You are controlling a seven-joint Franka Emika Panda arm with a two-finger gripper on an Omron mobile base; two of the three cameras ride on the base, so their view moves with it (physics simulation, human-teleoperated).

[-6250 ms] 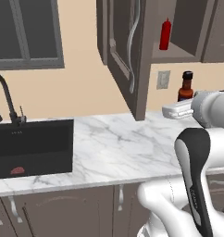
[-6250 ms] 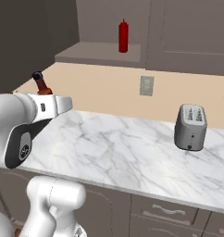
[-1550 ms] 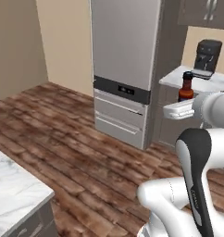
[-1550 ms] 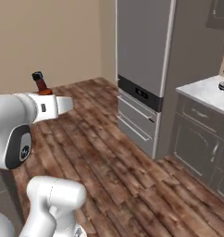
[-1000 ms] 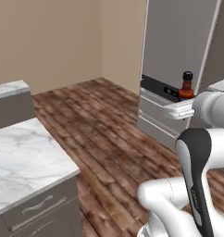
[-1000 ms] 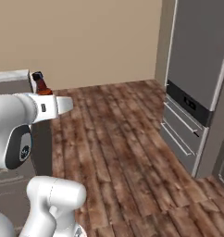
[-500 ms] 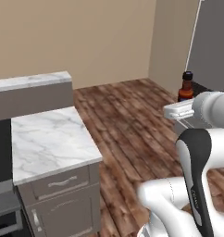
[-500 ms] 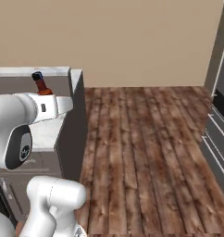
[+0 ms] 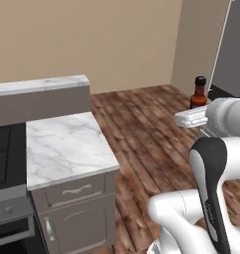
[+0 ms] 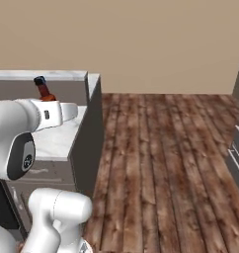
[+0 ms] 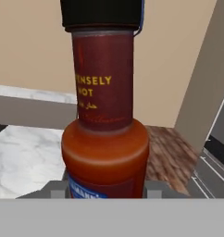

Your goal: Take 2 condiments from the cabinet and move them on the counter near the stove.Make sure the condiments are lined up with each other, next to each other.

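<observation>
Sauce bottle (image 11: 104,139) upright, clamped low between the fingers (image 11: 153,189), neck and dark cap up. Held in the air over wood floor (image 9: 151,139), well apart from the marble desk (image 9: 62,149) at left in the left base view. Same bottle (image 9: 198,93) poking above the white arm there, and (image 10: 42,90) in the right base view. Black stove (image 9: 5,156) touching the desk's far-left edge. Grey fridge (image 9: 236,49) behind the bottle.
</observation>
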